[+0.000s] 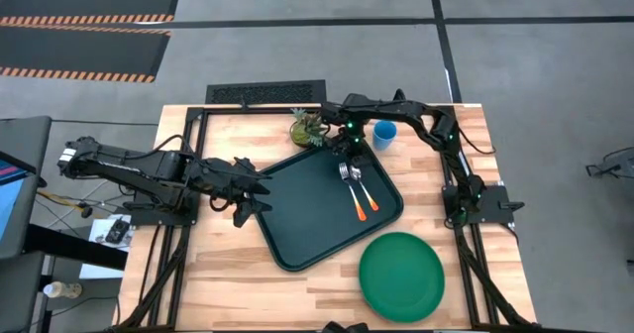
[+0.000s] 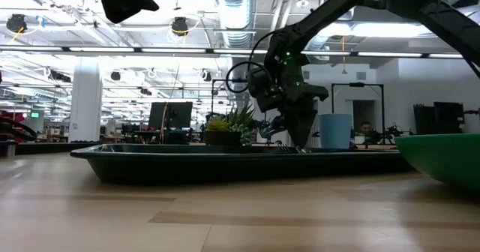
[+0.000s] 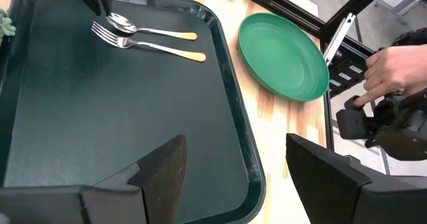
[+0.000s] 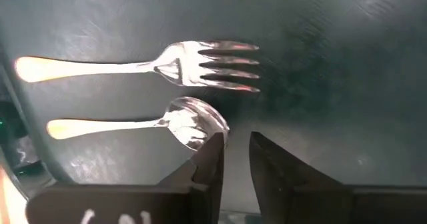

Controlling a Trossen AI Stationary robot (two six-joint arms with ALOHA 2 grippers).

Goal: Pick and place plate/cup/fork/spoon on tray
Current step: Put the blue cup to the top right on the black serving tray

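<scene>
While plant (image 1: 308, 129) borders tray (image 1: 297, 209), cup (image 1: 384, 134) beside

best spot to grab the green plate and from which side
Grip the large round flat green plate by its raised rim, coming from above at the edge facing the right arm's base. It lies flat on the wooden table, clear of the dark rectangular tray, so only the rim offers purchase.

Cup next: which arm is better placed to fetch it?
Right. Its gripper hovers over the tray's far end beside the cup; the left gripper sits across the tray.
</scene>
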